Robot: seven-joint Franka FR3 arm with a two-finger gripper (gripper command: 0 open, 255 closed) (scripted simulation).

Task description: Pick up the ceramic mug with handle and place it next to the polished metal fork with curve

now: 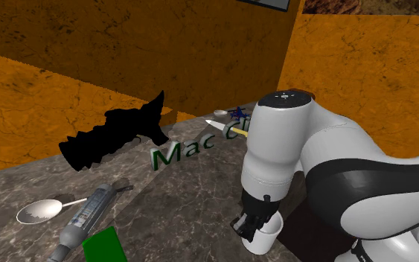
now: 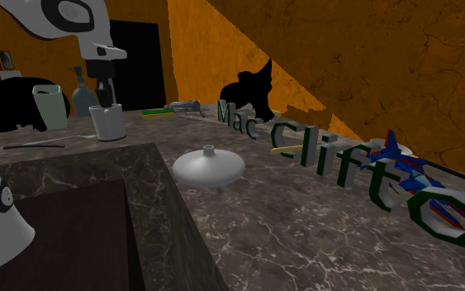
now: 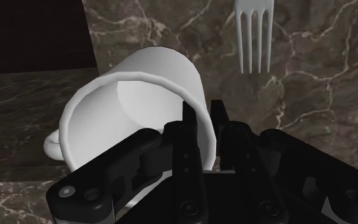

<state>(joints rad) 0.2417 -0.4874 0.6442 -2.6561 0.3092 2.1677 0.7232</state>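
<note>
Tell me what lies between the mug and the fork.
In the wrist view, bare marbled countertop runs between the white mug and the fork; nothing lies there.

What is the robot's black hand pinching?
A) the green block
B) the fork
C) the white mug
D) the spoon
C: in the wrist view the gripper clasps the wall of the white mug, one finger inside the rim and one outside, while the fork lies untouched beyond it.
</note>
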